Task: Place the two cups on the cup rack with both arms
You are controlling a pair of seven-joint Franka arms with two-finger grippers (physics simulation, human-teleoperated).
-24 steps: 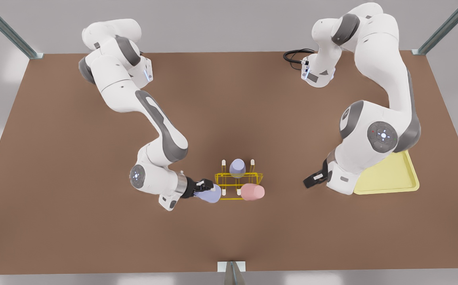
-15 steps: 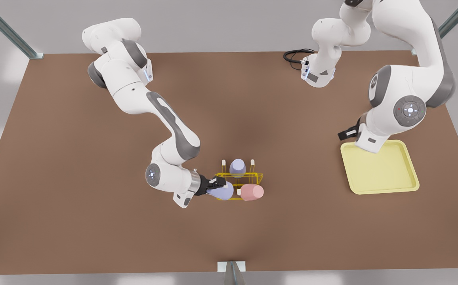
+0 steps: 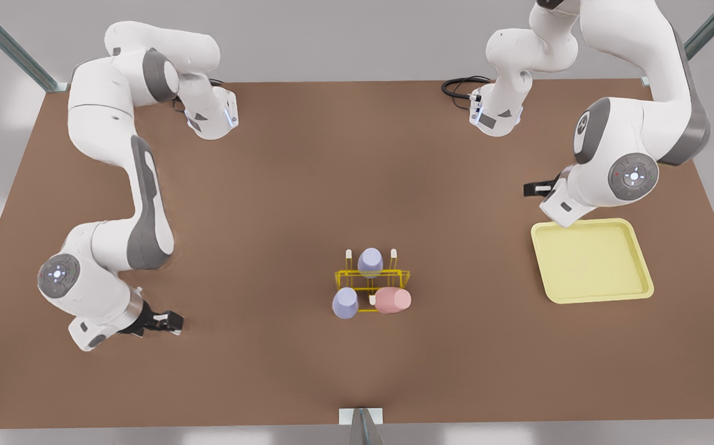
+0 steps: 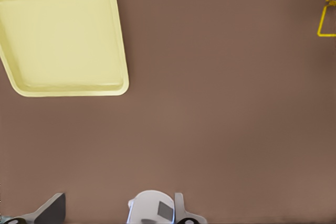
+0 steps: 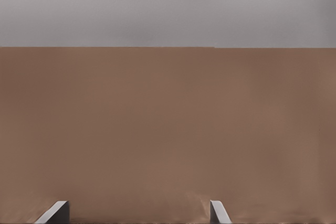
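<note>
Resting: all three cups [image 3: 345, 303] on cup rack [image 3: 372, 279]; left gripper [image 3: 537, 187] and right gripper [image 3: 168, 321] spread wide, empty, parked well apart — keep clear.

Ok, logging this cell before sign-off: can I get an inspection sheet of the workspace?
Surface: brown table, bare apart from the items below.
Job's things: yellow cup rack at centre; near lavender cup mouth-down at its corner towards the front view's left; salmon pink cup tipped sideways on the rack beside it.
Clutter: far lavender cup mouth-down on the rack's far side; pale-yellow tray, nothing in it.
Grippers: left claw open, beside the tray; right claw open, low at the front view's left; both apart from the rack.
Cables: black cable coiled at the far edge.
Surroundings: metal frame posts, grey wall.
</note>
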